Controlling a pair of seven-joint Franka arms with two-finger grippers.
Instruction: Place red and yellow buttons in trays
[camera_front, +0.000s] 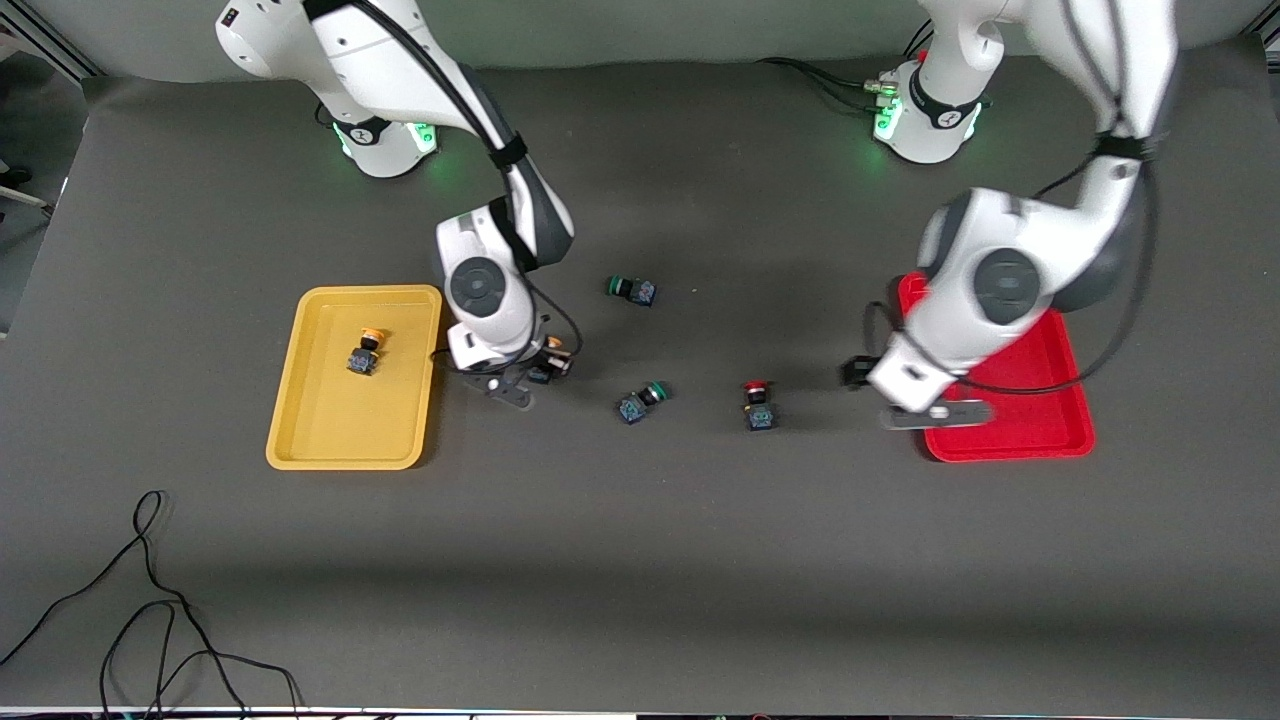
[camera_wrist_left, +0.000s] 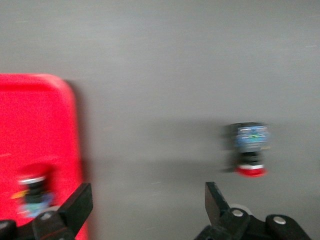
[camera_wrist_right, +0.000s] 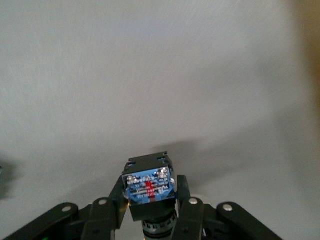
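Grip comes first: the right gripper is low at the bench, just beside the yellow tray on its red-tray side, and its fingers are shut on an orange-yellow-capped button. It is pinched across the blue square base, which is turned out toward the wrist camera, so the cap is hidden there. That hold suits a short carry into the yellow tray, I judge.

One orange-yellow button already lies in the yellow tray, on its side, cap toward the robots' bases.

The left gripper hangs over the edge of the red tray that faces the yellow tray. Its fingers stand wide apart and hold nothing. A red-capped button lies in the red tray just by that edge, so this looks like a drop just made.

The other red-capped button lies on the bare bench between the two trays, nearer the red one, and is likely the left arm's next pick.

Two green-capped buttons, one farther from the front camera and one nearer, lie between the trays, closer to the yellow tray; they belong in neither.
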